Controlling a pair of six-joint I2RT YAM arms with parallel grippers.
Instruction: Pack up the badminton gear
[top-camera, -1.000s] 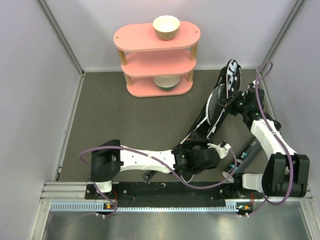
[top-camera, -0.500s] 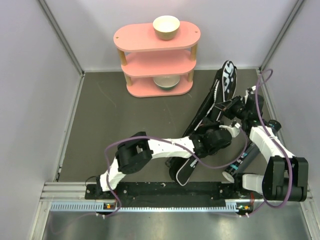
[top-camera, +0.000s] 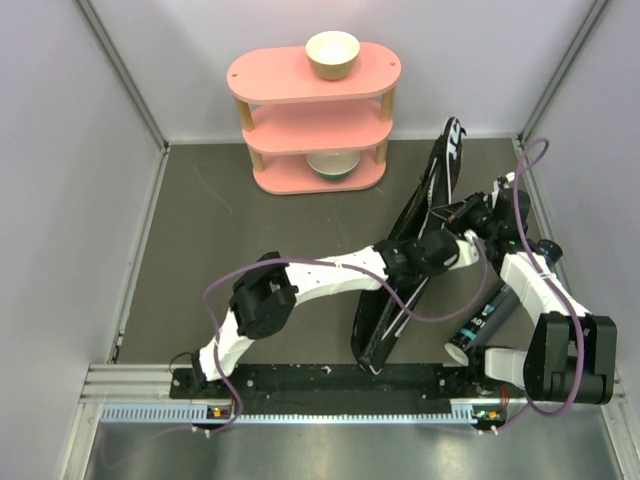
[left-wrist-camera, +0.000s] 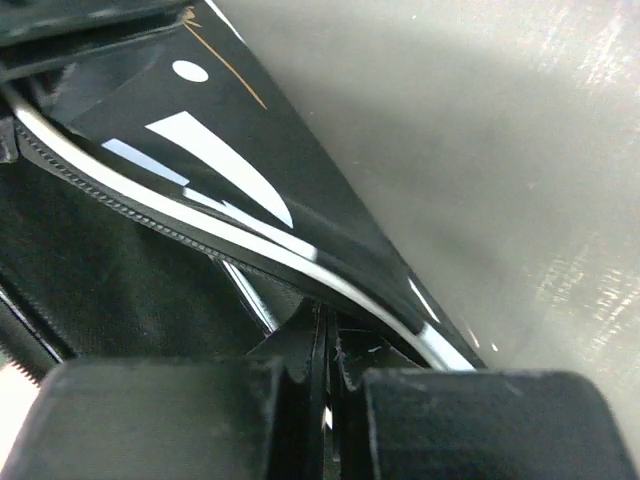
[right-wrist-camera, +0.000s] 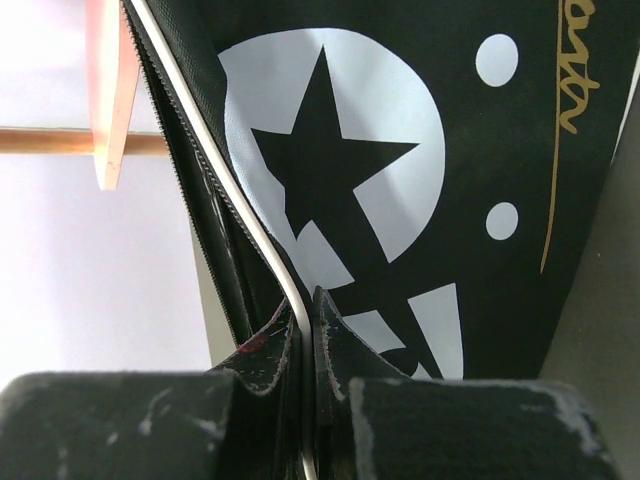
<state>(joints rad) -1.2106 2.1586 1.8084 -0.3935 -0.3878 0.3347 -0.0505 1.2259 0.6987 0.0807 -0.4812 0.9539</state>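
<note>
- Compared with half a second ago, the long black bag (top-camera: 376, 330) is tipped further onto its edge. From above it looks narrower, and the white lettering at its far end is squeezed into a thin strip.
- The bag lies on the dark grey table (top-camera: 230, 230). It runs diagonally from a spot near the arm bases, right of centre, up to the far right corner.
- The left arm reaches across the table from the left. The left gripper (left-wrist-camera: 325, 345) meets the bag about halfway along its length.
- In the left wrist view the two black fingers (left-wrist-camera: 285, 355) are pressed almost together. The bag's edge, a white piped seam beside a zip, runs just beyond their tips.
- The right arm bends in from the right side. The right gripper (right-wrist-camera: 305, 310) holds the bag just beyond the left one, towards the far end.
- In the right wrist view its fingers (right-wrist-camera: 265, 350) are clamped tight on the same kind of white piped edge. The panel behind shows a white circle with a black star, white dots and thin gold lettering.
- A black tube (top-camera: 487, 318) with pale lettering lies on the table just right of the bag's near half, beside the right arm.
- A pink three-tier shelf (top-camera: 275, 75) stands at the far side, left of the bag's far end.
- One cream bowl (top-camera: 332, 53) sits on the top tier, and another bowl (top-camera: 333, 164) is on the lowest tier.
</note>
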